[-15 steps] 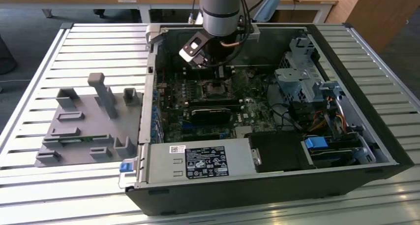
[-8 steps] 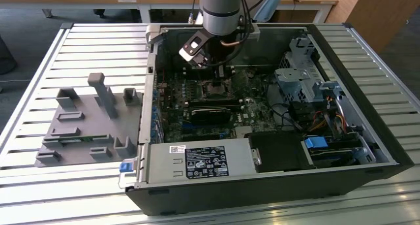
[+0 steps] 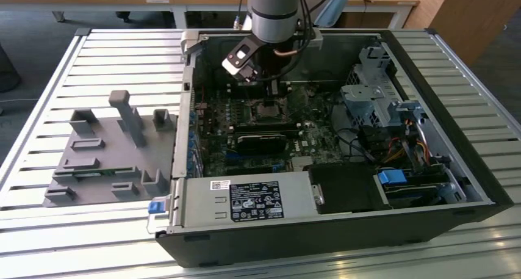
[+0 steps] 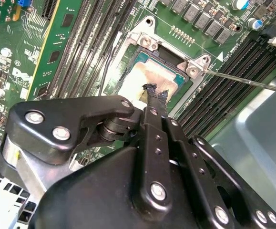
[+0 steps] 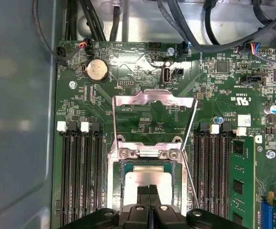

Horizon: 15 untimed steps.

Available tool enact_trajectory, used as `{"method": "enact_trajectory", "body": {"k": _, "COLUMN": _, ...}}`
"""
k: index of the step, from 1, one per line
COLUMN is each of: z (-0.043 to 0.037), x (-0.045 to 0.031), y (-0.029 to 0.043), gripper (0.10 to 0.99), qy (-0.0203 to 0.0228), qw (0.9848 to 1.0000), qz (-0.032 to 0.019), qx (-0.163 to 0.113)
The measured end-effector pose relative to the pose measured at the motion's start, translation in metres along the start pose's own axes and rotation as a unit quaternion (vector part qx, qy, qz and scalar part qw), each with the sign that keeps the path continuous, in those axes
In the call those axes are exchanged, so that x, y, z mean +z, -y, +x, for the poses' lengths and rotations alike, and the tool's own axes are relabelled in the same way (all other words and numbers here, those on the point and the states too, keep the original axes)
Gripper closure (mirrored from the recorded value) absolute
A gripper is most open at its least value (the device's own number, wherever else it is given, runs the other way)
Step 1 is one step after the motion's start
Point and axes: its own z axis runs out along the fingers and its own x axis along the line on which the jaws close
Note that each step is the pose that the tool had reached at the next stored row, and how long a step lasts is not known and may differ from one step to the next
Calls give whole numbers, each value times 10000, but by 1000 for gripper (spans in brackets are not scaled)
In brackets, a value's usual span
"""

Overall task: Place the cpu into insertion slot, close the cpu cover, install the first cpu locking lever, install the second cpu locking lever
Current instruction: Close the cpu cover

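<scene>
The cpu point(image 5: 149, 180) lies in the insertion slot point(image 5: 120, 191) with its dull silver top up; it also shows in the second wrist view point(image 4: 142, 78). The cpu cover point(image 5: 154, 99) stands open, raised behind the socket on its hinge. A thin locking lever point(image 4: 242, 78) sticks out free past one socket corner, and shows as a thin rod point(image 5: 191, 183) beside the socket. My gripper point(image 4: 155, 93) is shut, its tape-wrapped tips together at or just over the chip's top, holding nothing. Its tips point(image 5: 149, 191) reach in over the cpu, and the arm point(image 3: 265, 96) hangs over the socket inside the case.
Black memory slots point(image 5: 80, 176) flank the socket, with a green memory module point(image 5: 242, 181) on one side. Cables point(image 5: 199, 28) run along the case wall. A coin cell point(image 5: 96, 70) sits on the board. A grey fixture point(image 3: 106, 151) rests outside the case, on the exterior view's left.
</scene>
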Motion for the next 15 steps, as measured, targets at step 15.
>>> {"method": "enact_trajectory", "body": {"k": 15, "z": -2, "x": -122, "y": -4, "gripper": 980, "qy": 11, "qw": 10000, "qz": 0, "qx": 0}}
